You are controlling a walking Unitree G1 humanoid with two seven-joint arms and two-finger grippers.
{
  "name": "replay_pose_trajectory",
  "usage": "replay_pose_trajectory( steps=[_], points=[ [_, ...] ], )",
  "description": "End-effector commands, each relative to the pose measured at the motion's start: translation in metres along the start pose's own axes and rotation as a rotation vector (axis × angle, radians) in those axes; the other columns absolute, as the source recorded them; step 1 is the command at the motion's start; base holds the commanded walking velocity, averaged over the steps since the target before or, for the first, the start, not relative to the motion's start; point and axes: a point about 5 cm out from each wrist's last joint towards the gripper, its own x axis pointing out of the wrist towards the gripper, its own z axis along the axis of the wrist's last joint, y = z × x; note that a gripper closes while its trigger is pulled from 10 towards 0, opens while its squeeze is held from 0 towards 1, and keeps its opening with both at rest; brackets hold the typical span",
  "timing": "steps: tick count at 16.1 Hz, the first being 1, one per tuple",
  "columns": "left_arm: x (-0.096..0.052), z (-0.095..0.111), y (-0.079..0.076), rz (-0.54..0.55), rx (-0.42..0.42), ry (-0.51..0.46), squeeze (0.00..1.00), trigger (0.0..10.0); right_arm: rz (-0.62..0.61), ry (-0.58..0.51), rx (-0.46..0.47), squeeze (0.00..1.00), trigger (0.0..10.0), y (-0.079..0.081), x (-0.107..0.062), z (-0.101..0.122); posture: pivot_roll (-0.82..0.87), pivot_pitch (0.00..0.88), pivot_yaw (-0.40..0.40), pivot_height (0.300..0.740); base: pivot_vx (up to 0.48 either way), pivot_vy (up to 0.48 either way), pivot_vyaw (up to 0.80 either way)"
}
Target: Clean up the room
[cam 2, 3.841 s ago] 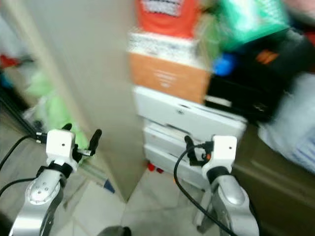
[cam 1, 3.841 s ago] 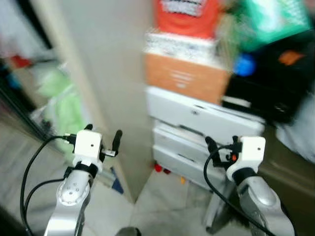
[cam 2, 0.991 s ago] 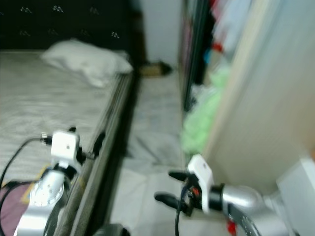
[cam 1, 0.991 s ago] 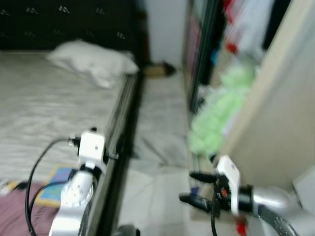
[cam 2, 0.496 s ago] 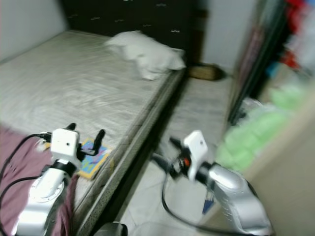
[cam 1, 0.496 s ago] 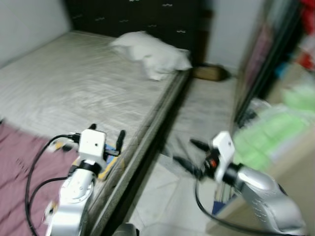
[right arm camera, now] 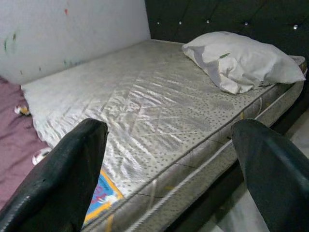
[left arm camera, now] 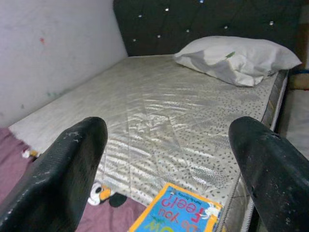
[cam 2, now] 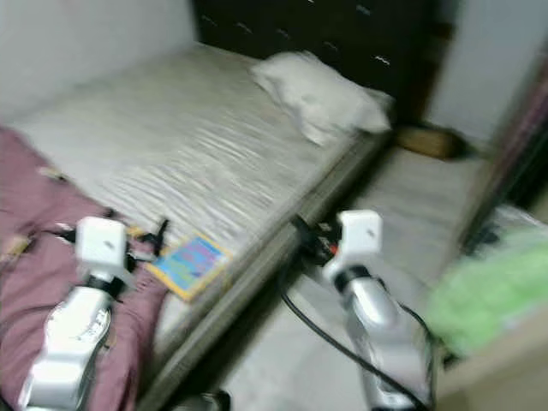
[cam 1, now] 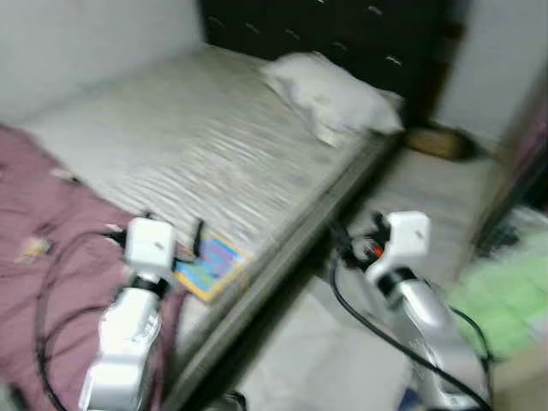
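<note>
Seemingly the tidying has barely begun, judging by what lies about. One bare quilted silver-grey mattress bed (left arm camera: 159, 116) fills the upper left and middle of the head views, with one white crumpled pillow (left arm camera: 239, 58) at its far end against the dark tufted headboard (left arm camera: 207, 21). One bright blue and yellow picture book (left arm camera: 178, 215) lies flat near the mattress's near edge, just beside one rumpled maroon blanket (cam 1: 43, 257) that spreads over the lower left of the head views. Small cartoon figures are printed on that blanket: one black-and-white one with orange (left arm camera: 102, 193) close to the book, another small one (left arm camera: 28, 153) by the wall, and two small bits (right arm camera: 20, 110) on the maroon cloth in the right wrist view; what they are is too small to tell. At the right of the head views a pale green heap (cam 1: 501, 295) lies on the floor, blurred.

Neither claw holds anything. The left claw (left arm camera: 169, 159) hovers above the book and blanket edge at lower left, its two black fingers (left arm camera: 72, 164) wide apart. The right claw (right arm camera: 174, 164) hangs at the middle of the head views, off the bed's side, aimed at the mattress, fingers likewise spread and empty.

By my reckoning, everything is left: book, blanket, and the green heap all need putting away.
</note>
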Motion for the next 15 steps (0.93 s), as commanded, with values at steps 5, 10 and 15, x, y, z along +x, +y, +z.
replay_pose_trajectory(
  steps=[5,10,15],
  points=[
    [0.007,0.002,0.002,-0.006,0.011,-0.003,0.0,10.0,-0.076,-0.018,0.025,0.0,10.0,-0.005,0.001,0.002,-0.04,0.0,0.022,0.74,0.0,0.0,0.78],
    [0.007,0.003,0.001,-0.007,-0.002,-0.005,0.0,10.0,-0.119,-0.042,0.009,0.0,10.0,-0.008,0.002,0.003,-0.03,0.0,0.018,0.74,0.0,0.0,0.0],
    [0.008,0.004,-0.003,-0.038,-0.024,-0.008,0.0,10.0,-0.098,-0.045,-0.047,0.0,10.0,-0.012,-0.003,0.004,-0.03,0.0,0.022,0.74,0.0,0.0,0.48]
  ],
)
